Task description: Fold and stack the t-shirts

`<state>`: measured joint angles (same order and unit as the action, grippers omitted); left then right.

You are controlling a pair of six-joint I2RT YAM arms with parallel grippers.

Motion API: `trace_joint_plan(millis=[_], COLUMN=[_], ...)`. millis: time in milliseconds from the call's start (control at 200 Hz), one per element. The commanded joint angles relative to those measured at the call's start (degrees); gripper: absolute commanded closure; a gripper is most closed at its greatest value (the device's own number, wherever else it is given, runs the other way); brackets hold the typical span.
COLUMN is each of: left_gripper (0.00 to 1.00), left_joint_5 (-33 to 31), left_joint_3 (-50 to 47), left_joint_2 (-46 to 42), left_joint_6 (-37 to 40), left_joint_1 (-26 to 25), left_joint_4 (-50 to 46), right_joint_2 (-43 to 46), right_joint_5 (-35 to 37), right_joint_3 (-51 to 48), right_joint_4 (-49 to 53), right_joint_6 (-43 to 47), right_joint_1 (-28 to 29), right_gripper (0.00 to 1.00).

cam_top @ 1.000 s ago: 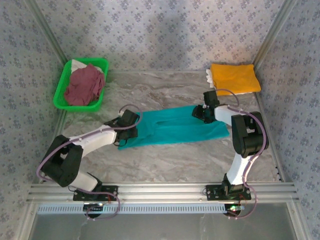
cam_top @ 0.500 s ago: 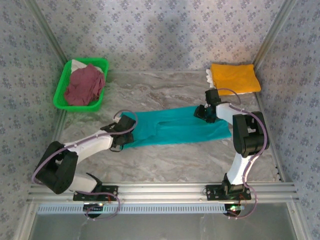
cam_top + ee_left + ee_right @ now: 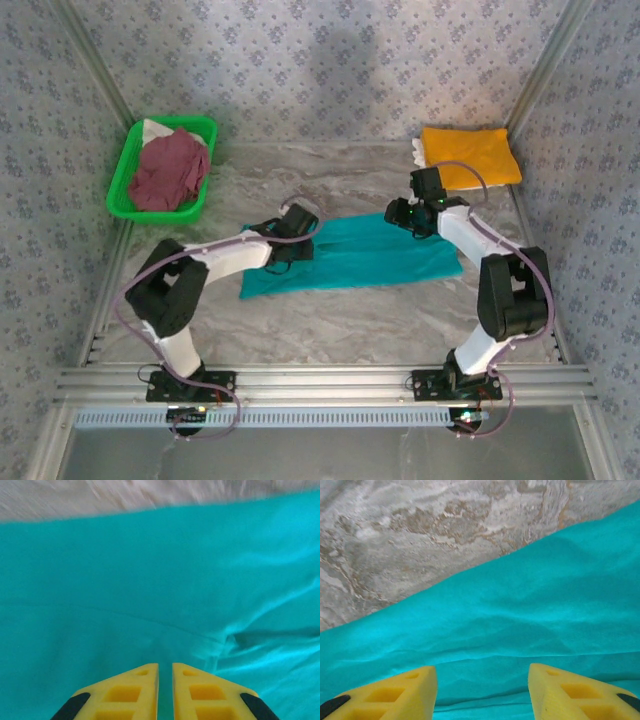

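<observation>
Looks like they are folding the teal t-shirt [image 3: 370, 255] mid-frame. The left claw [image 3: 165, 666] is moving slightly open just above it, and the right claw [image 3: 481, 672] is hovering apart, likely needing an edge grip next.

The top external camera looks down from above and behind the arm bases, facing the far wall, and takes in the whole surface [image 3: 340, 320]. Both wrist cameras sit very close over the teal t-shirt [image 3: 370, 255], each catching a strip of bare surface beyond its edge.
</observation>
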<state>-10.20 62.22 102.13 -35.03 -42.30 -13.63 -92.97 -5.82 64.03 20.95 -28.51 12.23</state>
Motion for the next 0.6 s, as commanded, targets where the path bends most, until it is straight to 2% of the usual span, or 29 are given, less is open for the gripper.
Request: trace_joint_plan(millis=[0, 130, 330, 600], left_gripper=[0.87, 0.89, 0.88, 0.81], left_joint_5=[2.7, 5.0, 7.9, 8.9], left_joint_3=[2.2, 1.2, -4.1, -9.2], left_joint_2=[3.6, 4.9, -0.3, -14.6], left_joint_6=[0.0, -0.6, 0.2, 1.8], left_joint_1=[-2.5, -2.8, -1.8, 0.3], left_joint_4=[4.4, 7.2, 13.6, 15.0], right_joint_2=[2.2, 3.2, 3.6, 3.5], right_joint_5=[1.3, 1.0, -0.4, -2.9], right_joint_3=[0.0, -0.2, -0.4, 0.5], right_joint_4=[2.1, 2.1, 1.7, 2.2], right_joint_6=[0.7, 0.7, 0.6, 1.0], right_joint_1=[-0.7, -1.3, -2.3, -4.2], right_gripper=[0.47, 0.47, 0.46, 0.45])
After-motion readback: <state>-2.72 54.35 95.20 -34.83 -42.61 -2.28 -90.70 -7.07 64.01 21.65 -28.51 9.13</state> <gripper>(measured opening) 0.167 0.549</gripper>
